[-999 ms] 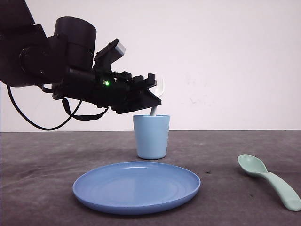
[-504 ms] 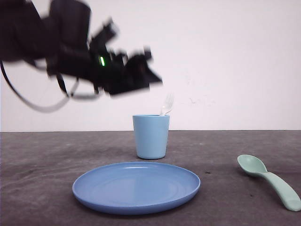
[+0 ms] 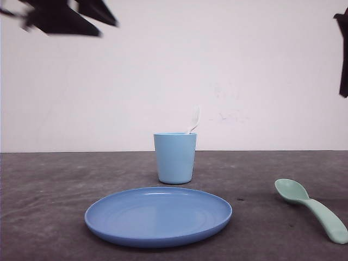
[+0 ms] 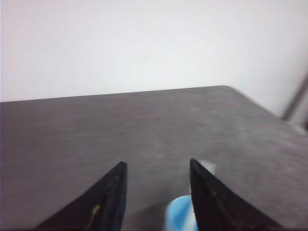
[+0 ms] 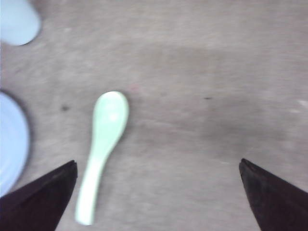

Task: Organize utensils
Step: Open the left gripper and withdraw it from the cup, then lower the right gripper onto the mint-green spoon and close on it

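Observation:
The white fork (image 3: pixel 194 119) stands in the light blue cup (image 3: pixel 175 157), its tines sticking up above the rim. A mint-green spoon (image 3: pixel 312 209) lies on the table at the right front; in the right wrist view the spoon (image 5: pixel 103 145) lies far below, near one finger. My left gripper (image 4: pixel 156 166) is open and empty, raised high, with the cup (image 4: pixel 179 215) and a bit of the fork (image 4: pixel 208 166) beside one fingertip. My right gripper (image 5: pixel 158 166) is wide open and empty, well above the table. A dark piece of the left arm (image 3: pixel 62 16) shows at the top left.
A round blue plate (image 3: pixel 157 215) sits in front of the cup at the table's front middle; the plate's edge (image 5: pixel 12 144) also shows in the right wrist view. The dark table (image 3: pixel 255 174) ends at a white wall. A dark arm part (image 3: pixel 342 49) hangs at the far right edge.
My left gripper let go of the fork, which now stands in the cup, and the left arm rose up and to the left. A dark part of an arm has appeared at the right edge.

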You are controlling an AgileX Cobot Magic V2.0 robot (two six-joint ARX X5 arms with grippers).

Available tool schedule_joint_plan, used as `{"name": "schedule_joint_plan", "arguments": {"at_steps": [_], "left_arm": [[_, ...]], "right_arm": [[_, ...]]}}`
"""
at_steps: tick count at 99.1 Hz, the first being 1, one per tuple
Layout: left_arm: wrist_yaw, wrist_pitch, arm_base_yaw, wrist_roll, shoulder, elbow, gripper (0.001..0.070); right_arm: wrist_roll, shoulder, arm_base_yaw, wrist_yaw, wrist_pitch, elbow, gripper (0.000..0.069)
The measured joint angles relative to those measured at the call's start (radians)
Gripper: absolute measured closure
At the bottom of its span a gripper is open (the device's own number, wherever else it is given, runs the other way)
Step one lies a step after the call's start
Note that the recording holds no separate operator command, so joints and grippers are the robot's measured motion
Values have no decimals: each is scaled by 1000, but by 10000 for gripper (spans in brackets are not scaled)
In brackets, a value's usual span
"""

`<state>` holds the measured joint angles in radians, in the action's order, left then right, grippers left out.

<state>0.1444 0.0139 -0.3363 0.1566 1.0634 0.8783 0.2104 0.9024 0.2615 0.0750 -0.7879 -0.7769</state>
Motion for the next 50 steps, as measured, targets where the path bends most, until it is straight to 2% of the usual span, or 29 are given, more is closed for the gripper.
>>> {"name": "schedule_joint_plan", "arguments": {"at_steps": [5, 13, 25, 50], "left_arm": [[-39, -69, 17, -15, -55, 0, 474], [-71, -168, 37, -37, -137, -9, 474], [-71, -290, 68, -48, -252, -63, 474], [-95, -443, 111, -52, -447, -218, 474]], "right_arm": [[19, 9, 27, -10, 14, 3, 12], [47, 32, 74, -44, 29, 7, 12], [81, 86, 138, -77, 71, 9, 12], [141, 245, 233, -115, 164, 9, 12]]}}
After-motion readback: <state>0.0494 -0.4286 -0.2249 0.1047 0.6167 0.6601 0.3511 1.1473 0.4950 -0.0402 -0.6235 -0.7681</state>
